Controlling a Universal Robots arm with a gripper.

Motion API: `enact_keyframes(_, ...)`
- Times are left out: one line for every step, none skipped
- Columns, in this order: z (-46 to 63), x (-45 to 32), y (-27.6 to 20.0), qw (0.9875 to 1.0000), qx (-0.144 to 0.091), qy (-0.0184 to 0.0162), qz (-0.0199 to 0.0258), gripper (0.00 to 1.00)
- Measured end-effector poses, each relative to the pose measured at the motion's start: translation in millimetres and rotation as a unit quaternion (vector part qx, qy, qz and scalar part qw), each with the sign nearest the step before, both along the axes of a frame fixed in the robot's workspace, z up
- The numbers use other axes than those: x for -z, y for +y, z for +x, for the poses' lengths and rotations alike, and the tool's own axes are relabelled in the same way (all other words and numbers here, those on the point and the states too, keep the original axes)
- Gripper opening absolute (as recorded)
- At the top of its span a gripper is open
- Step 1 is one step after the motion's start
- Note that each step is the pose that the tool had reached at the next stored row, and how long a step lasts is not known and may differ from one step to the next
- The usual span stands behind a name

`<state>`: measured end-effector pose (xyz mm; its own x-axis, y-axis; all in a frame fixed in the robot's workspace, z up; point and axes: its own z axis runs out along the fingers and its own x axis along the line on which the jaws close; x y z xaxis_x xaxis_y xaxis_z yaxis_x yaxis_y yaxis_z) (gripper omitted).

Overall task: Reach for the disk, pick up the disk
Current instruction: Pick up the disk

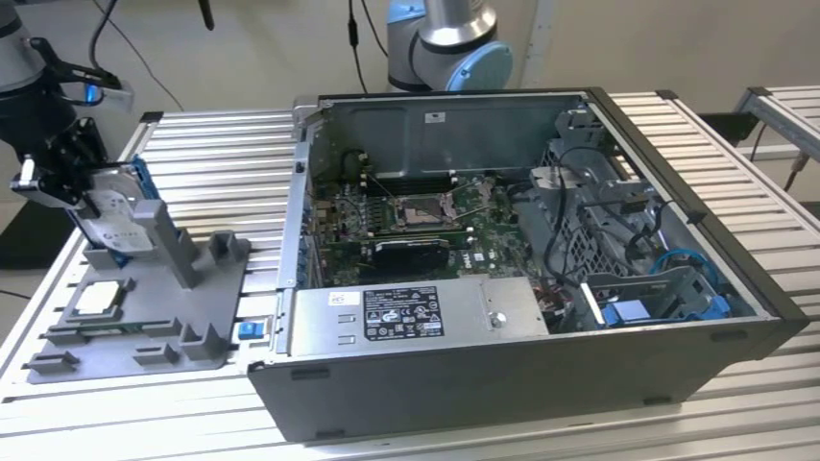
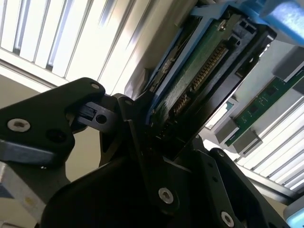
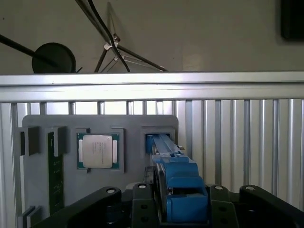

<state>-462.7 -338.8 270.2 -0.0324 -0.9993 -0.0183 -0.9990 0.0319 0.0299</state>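
The disk (image 1: 118, 213) stands on end in a slot of the grey holder (image 1: 192, 317), which lies on the slatted counter (image 1: 205, 144) near its edge on the exterior view's left. The disk's long axis runs up out of the slot, leaning a little, straight into the end effector (image 1: 100, 200). There is no gap to cross: the disk's upper end is already between the jaws.

In the first wrist view the disk (image 3: 178, 190) appears edge-on, its blue frame reaching from the slot to the end effector (image 3: 178, 202), with a black finger (image 3: 141, 192) against each flat side. In the second wrist view the disk's (image 2: 190, 80) green circuit-board face and connector row slant away from the end effector (image 2: 161, 126). By my reading the jaws are closed on the disk across its thin dimension, while its lower end looks seated in the slot.

On the same holder, a square silver chip (image 3: 98, 151) sits in a recess just beside the slot. The open computer case (image 1: 513, 384) stands well apart, toward the exterior view's right.
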Motion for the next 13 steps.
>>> enact_keyframes(0.0, -1.0, 0.0, 1.0000, 0.000, 0.0000, 0.0000, 0.00)
enact_keyframes(0.0, -2.1, 0.0, 1.0000, 0.000, 0.0000, 0.0000, 0.00)
enact_keyframes(0.0, -3.3, 0.0, 1.0000, 0.000, 0.0000, 0.0000, 0.00)
enact_keyframes(0.0, -4.3, 0.0, 1.0000, 0.000, 0.0000, 0.0000, 0.00)
enact_keyframes(0.0, -5.3, 0.0, 1.0000, 0.000, 0.0000, 0.0000, 0.00)
enact_keyframes(0.0, -6.0, 0.0, 1.0000, 0.000, 0.0000, 0.0000, 0.00)
enact_keyframes(0.0, -6.7, 0.0, 1.0000, 0.000, 0.0000, 0.0000, 0.00)
enact_keyframes(0.0, -7.6, 0.0, 1.0000, 0.000, 0.0000, 0.0000, 0.00)
enact_keyframes(0.0, -8.5, 0.0, 1.0000, 0.000, 0.0000, 0.0000, 0.00)
enact_keyframes(0.0, -9.4, 0.0, 1.0000, 0.000, 0.0000, 0.0000, 0.00)
enact_keyframes(0.0, -10.2, 0.0, 1.0000, 0.000, 0.0000, 0.0000, 0.00)
enact_keyframes(0.0, -11.0, 0.0, 1.0000, 0.000, 0.0000, 0.0000, 0.00)
enact_keyframes(0.0, -11.9, 0.0, 1.0000, 0.000, 0.0000, 0.0000, 0.00)
